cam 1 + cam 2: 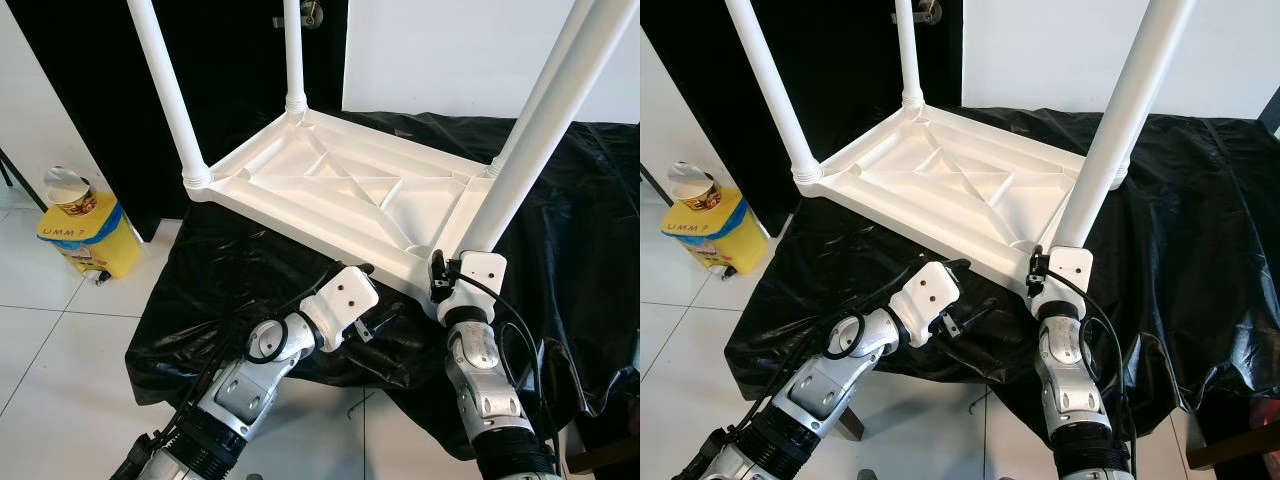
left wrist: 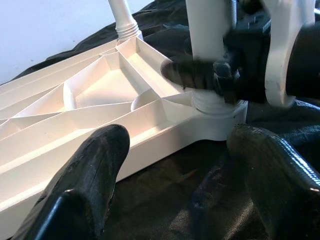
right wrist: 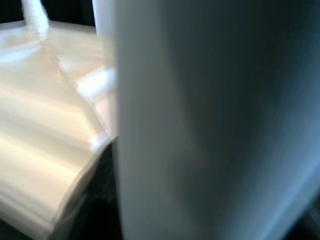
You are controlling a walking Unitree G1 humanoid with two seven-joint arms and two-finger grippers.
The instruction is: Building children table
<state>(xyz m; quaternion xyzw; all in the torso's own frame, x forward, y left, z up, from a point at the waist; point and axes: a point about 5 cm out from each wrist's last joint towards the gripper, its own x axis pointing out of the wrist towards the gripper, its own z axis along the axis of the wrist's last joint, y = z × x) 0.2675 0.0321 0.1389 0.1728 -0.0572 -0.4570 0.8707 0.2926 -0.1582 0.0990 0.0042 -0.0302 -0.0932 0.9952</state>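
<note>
Upturned white plastic children's table (image 1: 350, 190) on black-sheeted worktop (image 1: 590, 230); right gripper (image 2: 205, 75) clenched on near-corner white tube leg (image 1: 520, 160), left gripper (image 2: 180, 165) released beside; keep leg plumb, twist home.

A low surface (image 1: 215, 285), draped all over in a crumpled, glossy black sheet (image 1: 580, 240), filled the middle and right of the frame. The sheet hung over the near edge in loose folds and ran off the right side.

On it lay an upturned white plastic table top (image 1: 350, 195), its ribbed underside facing up, in the centre of the frame. Four white legs rose from its corners: one at upper left (image 1: 170, 100), one at upper centre (image 1: 293, 55), one at right (image 1: 545, 115), and another close behind that one (image 1: 562, 60).

The surface stood on a white tiled floor (image 1: 60, 340), seen at lower left.
</note>
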